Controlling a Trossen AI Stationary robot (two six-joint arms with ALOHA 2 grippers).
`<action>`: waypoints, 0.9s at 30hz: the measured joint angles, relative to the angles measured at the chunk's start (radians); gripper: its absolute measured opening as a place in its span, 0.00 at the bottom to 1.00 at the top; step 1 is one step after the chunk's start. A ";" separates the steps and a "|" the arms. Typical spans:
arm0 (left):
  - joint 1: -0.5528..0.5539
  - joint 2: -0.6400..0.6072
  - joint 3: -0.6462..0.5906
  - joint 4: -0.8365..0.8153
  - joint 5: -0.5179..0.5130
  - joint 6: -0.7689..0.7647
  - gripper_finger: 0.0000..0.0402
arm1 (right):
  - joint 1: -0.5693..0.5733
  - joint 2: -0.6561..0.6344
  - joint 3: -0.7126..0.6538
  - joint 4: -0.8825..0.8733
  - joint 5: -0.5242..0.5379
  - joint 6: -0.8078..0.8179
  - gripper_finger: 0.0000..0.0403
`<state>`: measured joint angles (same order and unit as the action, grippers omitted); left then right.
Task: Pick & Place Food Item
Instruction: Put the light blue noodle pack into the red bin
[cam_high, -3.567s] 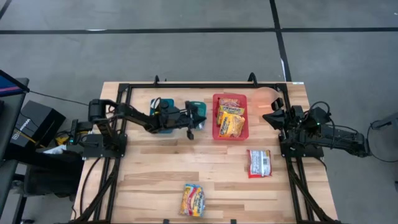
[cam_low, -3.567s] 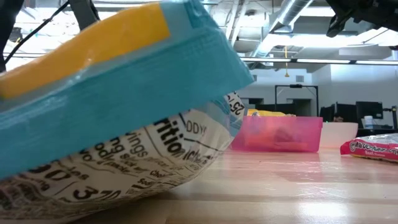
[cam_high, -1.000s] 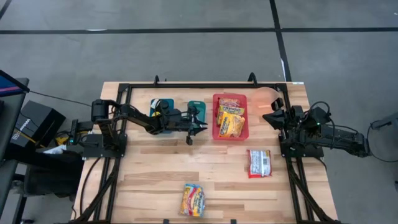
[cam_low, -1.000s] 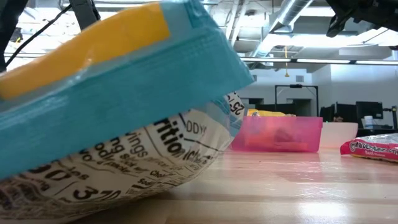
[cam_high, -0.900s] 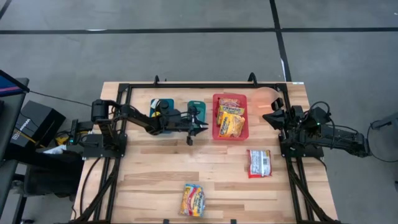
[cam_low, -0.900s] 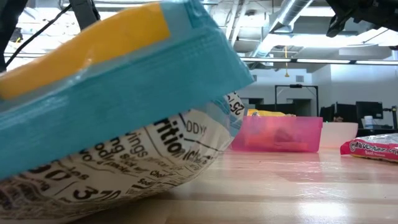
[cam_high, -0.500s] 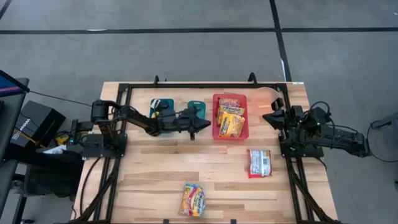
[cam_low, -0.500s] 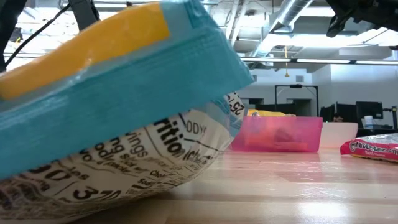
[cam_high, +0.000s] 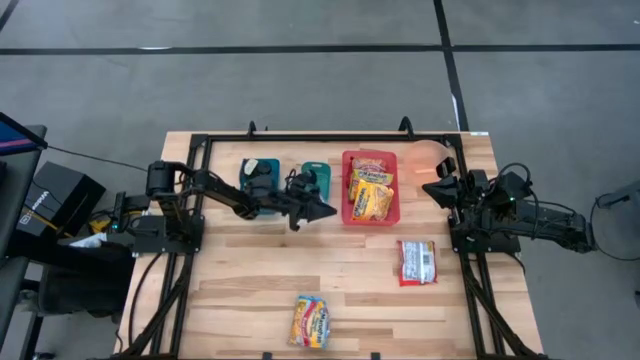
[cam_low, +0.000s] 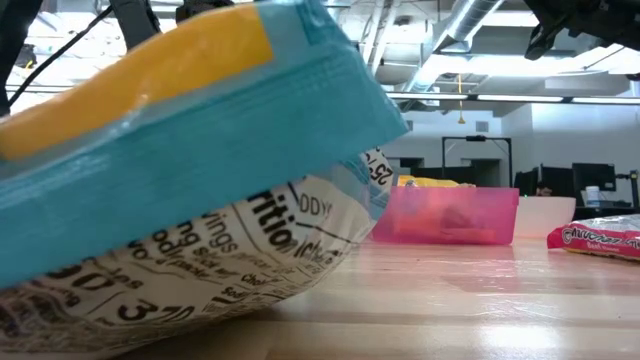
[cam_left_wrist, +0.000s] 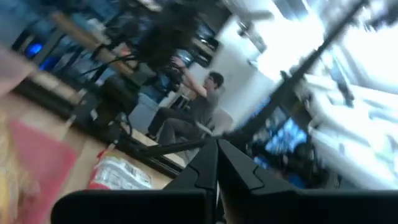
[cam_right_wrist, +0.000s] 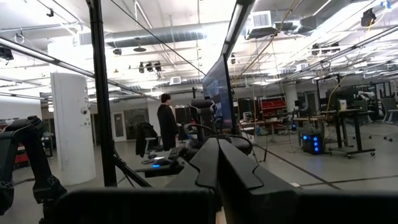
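My left gripper (cam_high: 328, 211) is shut and empty, held above the table just left of the pink basket (cam_high: 347, 215), which holds several yellow snack packets (cam_high: 371, 195). In its wrist view (cam_left_wrist: 217, 163) the fingers point level toward the table's right. Two teal bins stand at the far side, beside my left arm. A red packet (cam_high: 416, 261) lies flat at the right. A colourful packet (cam_high: 311, 320) lies at the near edge and fills the low view (cam_low: 180, 180). My right gripper (cam_high: 443, 190) waits shut at the right side.
A pale pink container (cam_high: 430, 157) stands at the far right corner behind the basket. A black frame (cam_high: 300, 137) runs along the table's far edge and down both sides. Bare wood (cam_high: 250, 270) lies between the teal bins and the near edge.
My left gripper has tipped up from pointing down at the table to pointing about level toward the table's right edge, staying shut and empty beside the basket. The teal bins and the packets have stayed where they were.
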<state>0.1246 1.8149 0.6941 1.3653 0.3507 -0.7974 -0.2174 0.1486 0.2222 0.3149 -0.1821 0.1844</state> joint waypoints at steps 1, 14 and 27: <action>0.000 0.000 0.000 0.007 0.019 0.049 0.00 | 0.000 0.000 0.000 0.000 0.000 0.000 0.00; 0.006 0.000 0.000 0.028 0.041 0.190 0.01 | 0.000 0.000 0.000 0.000 0.000 0.000 0.00; -0.046 -0.290 0.001 -0.337 0.384 0.437 0.00 | 0.000 0.000 0.000 0.000 0.000 0.000 0.00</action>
<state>0.0789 1.5249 0.6950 1.0287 0.7346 -0.3602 -0.2173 0.1482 0.2219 0.3149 -0.1821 0.1844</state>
